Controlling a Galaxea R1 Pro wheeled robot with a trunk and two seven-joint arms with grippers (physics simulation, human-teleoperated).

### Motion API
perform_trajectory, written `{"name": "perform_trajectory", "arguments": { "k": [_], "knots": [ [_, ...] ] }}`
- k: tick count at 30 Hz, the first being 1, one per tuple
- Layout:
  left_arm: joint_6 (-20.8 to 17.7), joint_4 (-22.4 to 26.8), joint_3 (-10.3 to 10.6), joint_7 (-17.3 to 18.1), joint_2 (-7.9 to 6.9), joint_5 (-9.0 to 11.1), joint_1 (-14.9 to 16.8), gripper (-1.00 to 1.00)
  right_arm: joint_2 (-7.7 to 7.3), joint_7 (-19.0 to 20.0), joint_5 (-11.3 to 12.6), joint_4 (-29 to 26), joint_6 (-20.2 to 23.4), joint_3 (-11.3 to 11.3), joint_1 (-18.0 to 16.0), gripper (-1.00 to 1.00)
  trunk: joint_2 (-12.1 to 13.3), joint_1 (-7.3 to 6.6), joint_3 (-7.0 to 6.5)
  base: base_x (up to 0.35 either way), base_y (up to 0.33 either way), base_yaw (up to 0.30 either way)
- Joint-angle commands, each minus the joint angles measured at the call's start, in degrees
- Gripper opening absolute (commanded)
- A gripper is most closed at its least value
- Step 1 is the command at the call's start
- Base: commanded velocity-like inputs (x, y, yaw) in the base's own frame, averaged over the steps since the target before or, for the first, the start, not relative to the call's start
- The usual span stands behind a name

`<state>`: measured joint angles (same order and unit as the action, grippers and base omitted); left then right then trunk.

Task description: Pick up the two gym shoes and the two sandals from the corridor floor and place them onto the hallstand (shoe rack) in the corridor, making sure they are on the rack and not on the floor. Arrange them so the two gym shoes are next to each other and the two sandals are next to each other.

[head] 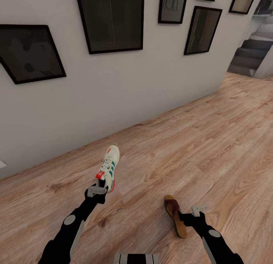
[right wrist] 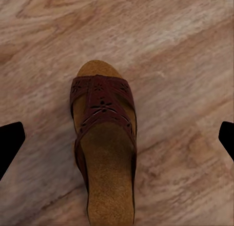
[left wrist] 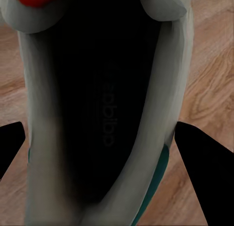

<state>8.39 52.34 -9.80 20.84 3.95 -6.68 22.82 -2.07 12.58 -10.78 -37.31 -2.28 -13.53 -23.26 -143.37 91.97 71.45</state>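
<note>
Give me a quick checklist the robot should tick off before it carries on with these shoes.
1. Left gripper at the gym shoe: ok, at its heel.
2. Left grip firm: cannot tell; its fingers flank the shoe.
3. Right gripper at the sandal: ok, beside its middle.
4. Sandal gripped: cannot tell; the fingers look spread wide.
5. Shoe rack in sight: not ok; ahead are corridor floor and wall.

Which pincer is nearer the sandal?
Right. The right pincer sits at the sandal's middle; the left pincer is across the floor, at the sneaker.
</note>
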Motion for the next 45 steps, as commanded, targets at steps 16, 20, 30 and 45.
{"name": "perform_trajectory", "arguments": {
  "k": [16, 20, 30, 45],
  "knots": [
    [0.5, 0.0, -0.4, 0.3, 0.02, -0.4, 0.1, -1.00, -0.03, 0.4, -0.5, -0.1, -0.4, -0.6, 0.0, 1.00, -0.2, 0.40, 4.97, 0.000, 0.000, 0.102],
    [0.5, 0.0, -0.4, 0.3, 0.01, -0.4, 0.1, -1.00, -0.04, 0.4, -0.5, -0.1, -0.4, -0.6, 0.0, 1.00, -0.3, 0.50, 6.21, 0.000, 0.000, -0.087],
    [0.6, 0.0, -0.4, 0.4, 0.00, -0.4, 0.1, -1.00, -0.04, 0.4, -0.5, -0.1, -0.4, -0.6, 0.0, 1.00, -0.4, 0.76, 9.26, 0.000, 0.000, -0.140],
    [0.7, 0.7, -0.4, 0.6, 0.00, -0.3, 0.0, -1.00, -0.04, 0.4, -0.5, -0.1, -0.4, -0.6, 0.0, 1.00, -0.5, 0.99, 12.13, 0.000, 0.000, -0.110]
  ]
}}
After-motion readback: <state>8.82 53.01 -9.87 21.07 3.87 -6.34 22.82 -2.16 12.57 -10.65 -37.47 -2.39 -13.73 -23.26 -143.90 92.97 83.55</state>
